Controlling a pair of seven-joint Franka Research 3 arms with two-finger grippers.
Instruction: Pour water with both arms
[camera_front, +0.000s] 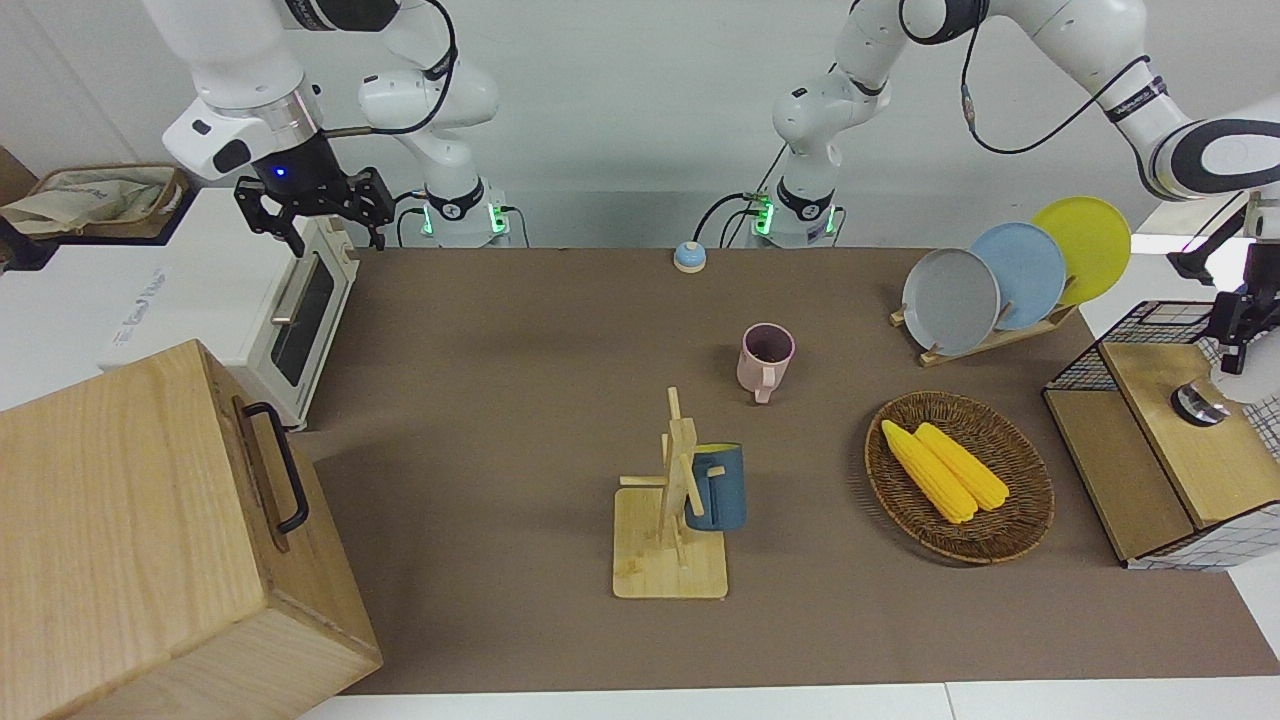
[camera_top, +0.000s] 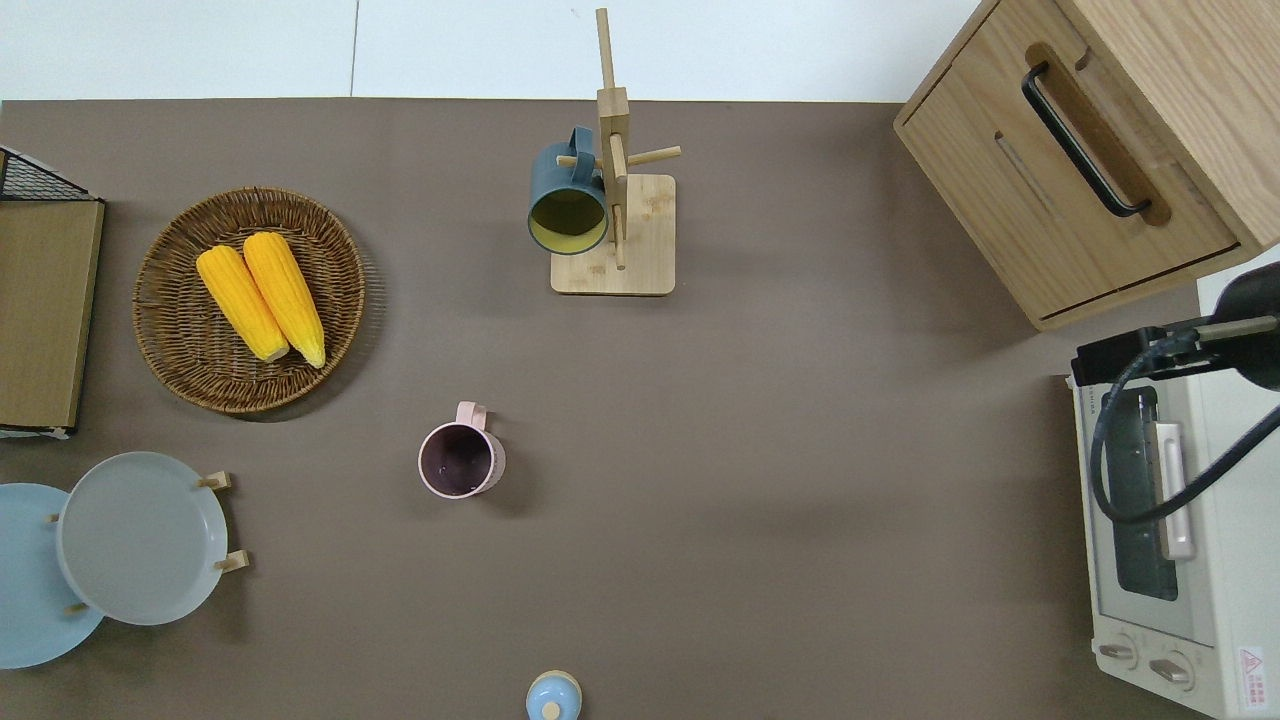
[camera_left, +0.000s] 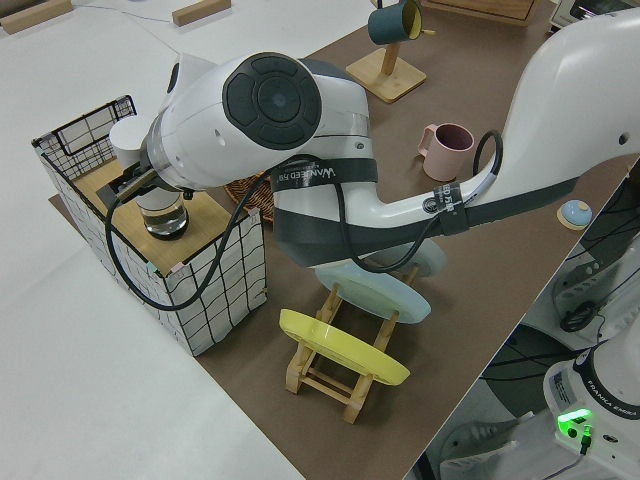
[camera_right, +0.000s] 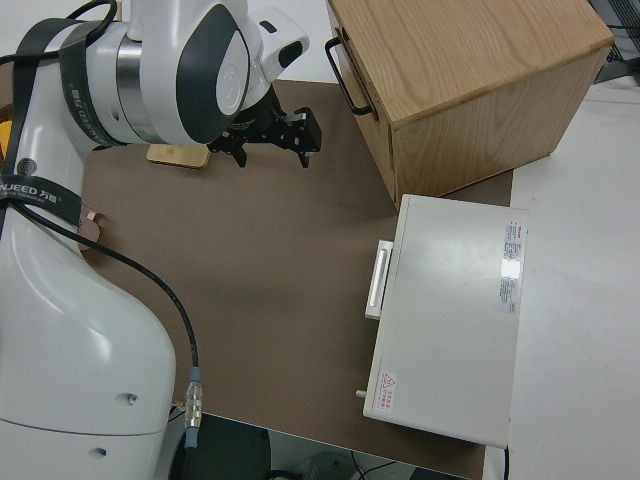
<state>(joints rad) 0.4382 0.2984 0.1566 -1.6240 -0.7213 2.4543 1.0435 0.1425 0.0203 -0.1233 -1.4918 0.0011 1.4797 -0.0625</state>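
Right gripper: parked, jaws spread apart and empty.
Pink mug: upright on the table, mouth up, probably there to receive the water.
Glass: upright on the wire crate's wooden lid, at the left arm's end.
Left gripper: close above the glass, likely lining up a grasp; I cannot tell how its jaws stand.

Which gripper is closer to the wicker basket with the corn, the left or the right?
The left. The left gripper is by the wire crate at the wicker basket's end; the right gripper is parked at the opposite end.

Bright, even overhead light; soft shadows beside objects; sharp focus, little glare.
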